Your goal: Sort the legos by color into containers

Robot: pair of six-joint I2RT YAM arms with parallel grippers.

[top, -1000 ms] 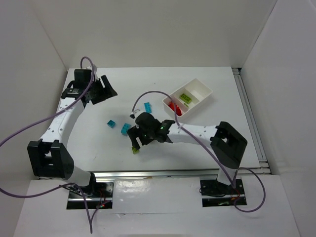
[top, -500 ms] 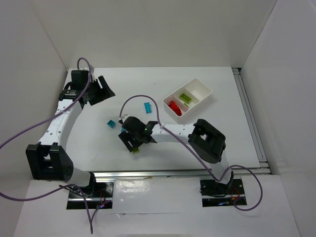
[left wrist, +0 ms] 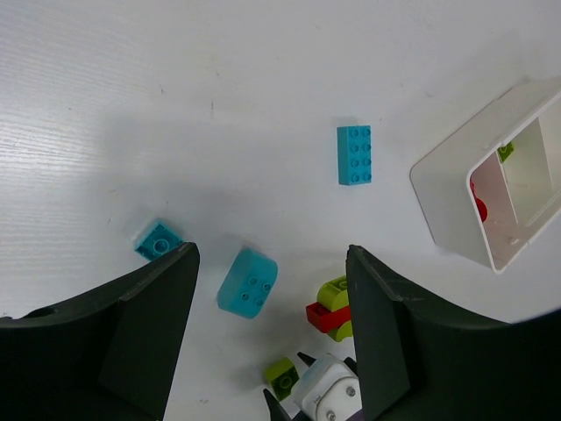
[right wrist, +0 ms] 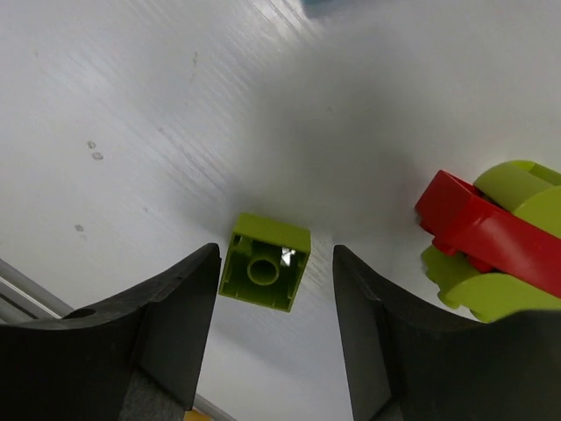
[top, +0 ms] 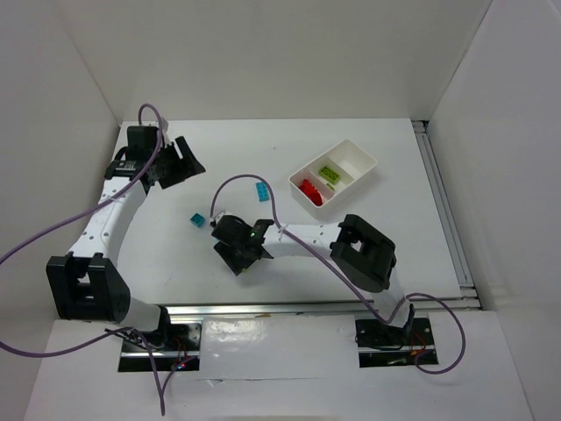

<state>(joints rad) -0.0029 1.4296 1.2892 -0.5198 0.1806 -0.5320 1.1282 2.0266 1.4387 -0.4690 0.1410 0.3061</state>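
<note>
Right claw [right wrist: 275, 263] open, fingers [right wrist: 166, 324] straddling small lime-green square plastic brick [right wrist: 265, 274] lying underside-up on white counter [right wrist: 131, 105] directly between them; left claw [left wrist: 270, 256] open too, well apart at far side.

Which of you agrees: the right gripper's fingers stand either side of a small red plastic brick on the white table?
Wrong colour. The small plastic brick between the fingers of the right gripper on the white table is lime green, not red; the right wrist view shows it.
</note>
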